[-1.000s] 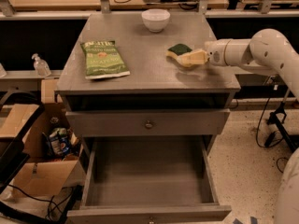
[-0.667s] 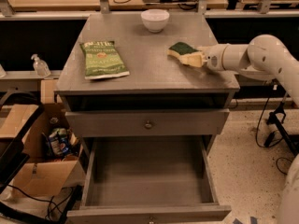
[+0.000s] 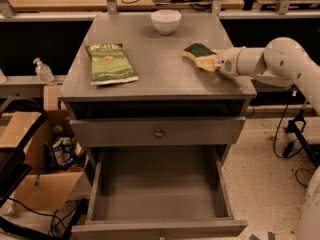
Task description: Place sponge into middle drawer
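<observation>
The sponge [image 3: 198,54], pale yellow with a dark green top, is at the right side of the cabinet top [image 3: 150,59], tilted, its near end slightly raised. My gripper [image 3: 215,62] reaches in from the right and is shut on the sponge's right end. The middle drawer [image 3: 156,186] is pulled open low at the front. Its grey floor is bare and its knob [image 3: 160,234] is at the bottom edge. It lies below and to the left of the gripper.
A green chip bag [image 3: 110,63] lies on the left of the top and a white bowl [image 3: 166,21] stands at the back. A closed drawer front with a knob [image 3: 158,132] is above the open one. Cardboard boxes [image 3: 35,184] and cables are on the floor to the left.
The gripper has shifted slightly and closed on the sponge. The sponge has moved a little to the right and back. The drawer has stayed open.
</observation>
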Available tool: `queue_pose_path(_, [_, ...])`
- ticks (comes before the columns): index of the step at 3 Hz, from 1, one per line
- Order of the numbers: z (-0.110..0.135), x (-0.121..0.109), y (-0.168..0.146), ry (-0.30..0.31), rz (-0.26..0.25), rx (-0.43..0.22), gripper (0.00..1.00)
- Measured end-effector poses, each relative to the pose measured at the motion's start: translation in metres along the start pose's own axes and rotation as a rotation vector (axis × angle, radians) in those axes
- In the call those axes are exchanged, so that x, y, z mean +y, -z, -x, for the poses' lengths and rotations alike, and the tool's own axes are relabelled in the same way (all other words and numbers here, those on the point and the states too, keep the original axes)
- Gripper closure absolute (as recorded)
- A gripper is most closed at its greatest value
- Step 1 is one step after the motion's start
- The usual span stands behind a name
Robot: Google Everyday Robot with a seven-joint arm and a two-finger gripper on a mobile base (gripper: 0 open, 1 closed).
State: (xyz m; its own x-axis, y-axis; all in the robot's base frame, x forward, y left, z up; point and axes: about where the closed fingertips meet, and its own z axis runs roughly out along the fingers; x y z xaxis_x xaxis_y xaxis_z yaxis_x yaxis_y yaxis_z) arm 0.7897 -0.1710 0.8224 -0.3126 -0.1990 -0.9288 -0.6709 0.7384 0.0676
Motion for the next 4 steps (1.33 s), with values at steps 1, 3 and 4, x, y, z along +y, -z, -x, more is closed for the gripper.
queue_pose_path(1, [0.0,0.0,0.0,0.0,0.0,0.0,1.0])
queue_pose_path(3, [0.04,0.021,0.022,0.091,0.008,-0.016,1.0])
queue_pose_path(4, [0.052,0.043,0.047,0.142,0.037,-0.035,1.0])
